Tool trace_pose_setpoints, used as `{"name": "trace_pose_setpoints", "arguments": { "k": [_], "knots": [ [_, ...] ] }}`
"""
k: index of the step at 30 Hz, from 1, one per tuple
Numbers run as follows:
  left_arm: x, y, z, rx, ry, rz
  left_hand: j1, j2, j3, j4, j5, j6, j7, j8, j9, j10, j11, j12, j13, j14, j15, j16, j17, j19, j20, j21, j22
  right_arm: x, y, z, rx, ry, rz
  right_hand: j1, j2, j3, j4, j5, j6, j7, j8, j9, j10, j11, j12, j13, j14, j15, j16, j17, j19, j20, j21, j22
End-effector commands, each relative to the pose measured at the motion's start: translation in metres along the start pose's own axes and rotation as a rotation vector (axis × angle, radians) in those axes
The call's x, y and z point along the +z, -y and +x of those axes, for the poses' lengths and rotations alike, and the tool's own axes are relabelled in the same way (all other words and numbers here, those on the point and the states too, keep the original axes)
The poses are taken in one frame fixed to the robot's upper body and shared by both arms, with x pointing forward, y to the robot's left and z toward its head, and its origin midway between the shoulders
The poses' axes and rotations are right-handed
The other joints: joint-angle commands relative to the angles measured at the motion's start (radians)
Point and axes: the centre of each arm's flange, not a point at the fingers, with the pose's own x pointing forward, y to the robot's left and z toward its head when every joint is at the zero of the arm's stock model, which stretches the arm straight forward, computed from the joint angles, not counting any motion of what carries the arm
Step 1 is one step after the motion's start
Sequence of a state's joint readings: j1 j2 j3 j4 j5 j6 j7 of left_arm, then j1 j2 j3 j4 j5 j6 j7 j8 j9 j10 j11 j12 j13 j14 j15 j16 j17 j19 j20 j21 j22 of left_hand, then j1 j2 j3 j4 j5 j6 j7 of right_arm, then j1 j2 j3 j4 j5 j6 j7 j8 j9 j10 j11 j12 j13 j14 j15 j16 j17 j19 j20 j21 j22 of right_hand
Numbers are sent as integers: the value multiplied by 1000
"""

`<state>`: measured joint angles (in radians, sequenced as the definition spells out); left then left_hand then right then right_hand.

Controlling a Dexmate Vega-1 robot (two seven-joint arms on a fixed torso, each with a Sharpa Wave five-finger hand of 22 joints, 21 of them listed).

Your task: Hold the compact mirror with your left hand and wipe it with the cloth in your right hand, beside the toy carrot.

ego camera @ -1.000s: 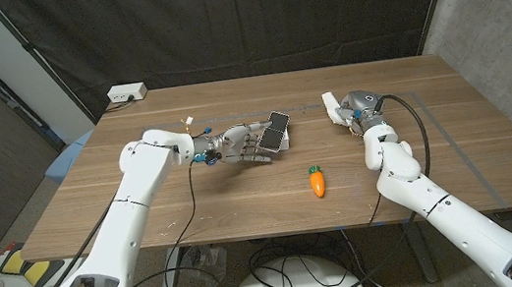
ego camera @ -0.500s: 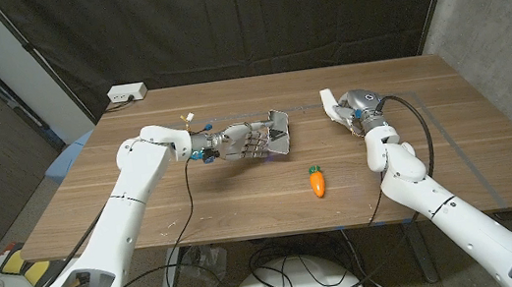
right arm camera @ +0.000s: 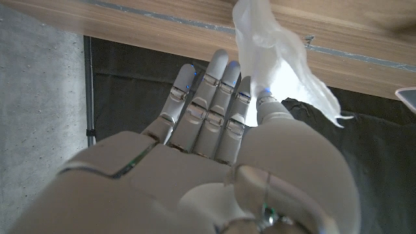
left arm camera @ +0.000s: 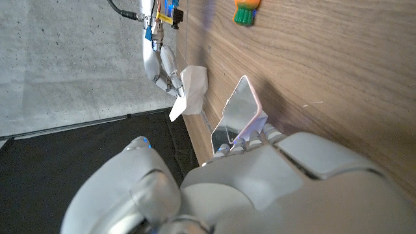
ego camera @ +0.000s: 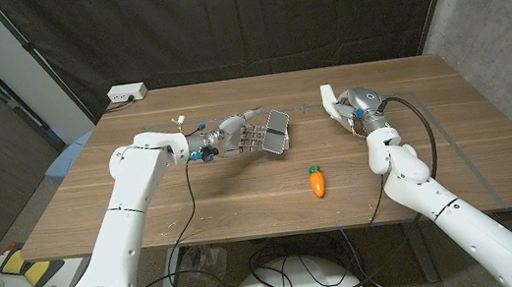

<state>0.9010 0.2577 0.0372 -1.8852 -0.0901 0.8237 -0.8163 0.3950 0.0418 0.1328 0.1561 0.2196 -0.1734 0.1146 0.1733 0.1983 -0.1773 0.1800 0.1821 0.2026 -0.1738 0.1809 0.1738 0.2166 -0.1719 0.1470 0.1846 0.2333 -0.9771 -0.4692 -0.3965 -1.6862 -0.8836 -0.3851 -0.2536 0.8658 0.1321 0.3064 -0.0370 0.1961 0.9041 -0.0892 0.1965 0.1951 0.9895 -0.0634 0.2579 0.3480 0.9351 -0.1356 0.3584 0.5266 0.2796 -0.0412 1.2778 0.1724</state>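
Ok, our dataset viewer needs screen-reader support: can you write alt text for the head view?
Over a wooden table, the robot's left hand holds an open compact mirror, while its right hand holds a white cloth apart from it. A toy carrot lies on the table nearer the robot, between the two arms.

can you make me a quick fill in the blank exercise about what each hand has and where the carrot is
1. The left hand holds the compact ______ above the table.
2. The right hand holds a white ______ in its fingers.
3. The toy carrot lies on the table, held by ______ hand.
4. In the head view, the toy carrot lies nearer the table's ______ edge than both hands.

Missing words: mirror; cloth; neither; front
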Motion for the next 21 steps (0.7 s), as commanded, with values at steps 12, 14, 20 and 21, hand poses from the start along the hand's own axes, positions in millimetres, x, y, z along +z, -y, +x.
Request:
{"name": "trace_pose_setpoints", "arguments": {
  "k": [12, 14, 20, 21],
  "knots": [
    [11, 2, -36, 170, 179, 20, -44, 8, -33, 1, -6, -547, -25, -8, 3, -507, -22, 10, 1, -467, -7, 19, 3, -350, 4, 28, 7, 12, 16, -5, -59, 11, 2, -22, -12, 7, 0, 0, -11, -2, 2, 3, -20, 3, -13, 1, -29, -75, -25, -8, -1, -43, -12, 3],
    [12, 0, -40, 186, 210, 53, -48, 8, -38, -2, -6, -526, -38, 3, 2, -484, -26, 21, 1, -445, -12, 27, 1, -334, 1, 38, 6, 13, 18, -5, -47, 2, 2, -58, -26, -4, 11, -1, -67, -4, -11, 4, -93, 8, -47, -11, -107, -51, -78, -42, -31, -24, -29, 3],
    [13, -7, -52, 183, 250, 80, -48, 10, -42, -10, -5, -498, -45, 16, 1, -451, -31, 35, -1, -414, -15, 36, -2, -303, -5, 54, 4, 20, 24, -5, 35, -22, -16, -183, -82, -61, 43, 6, -338, -11, -23, 6, -413, 25, -75, -72, -352, 22, -176, -117, -119, 34, -111, 1],
    [13, -9, -54, 179, 253, 78, -48, 11, -42, -10, -4, -497, -46, 16, 1, -449, -31, 36, -1, -412, -15, 36, -2, -301, -4, 55, 4, 22, 25, -5, 47, -32, -21, -207, -96, -76, 49, 9, -395, -13, -23, 5, -465, 29, -74, -83, -392, 30, -174, -126, -130, 43, -129, 0]
  ]
}}
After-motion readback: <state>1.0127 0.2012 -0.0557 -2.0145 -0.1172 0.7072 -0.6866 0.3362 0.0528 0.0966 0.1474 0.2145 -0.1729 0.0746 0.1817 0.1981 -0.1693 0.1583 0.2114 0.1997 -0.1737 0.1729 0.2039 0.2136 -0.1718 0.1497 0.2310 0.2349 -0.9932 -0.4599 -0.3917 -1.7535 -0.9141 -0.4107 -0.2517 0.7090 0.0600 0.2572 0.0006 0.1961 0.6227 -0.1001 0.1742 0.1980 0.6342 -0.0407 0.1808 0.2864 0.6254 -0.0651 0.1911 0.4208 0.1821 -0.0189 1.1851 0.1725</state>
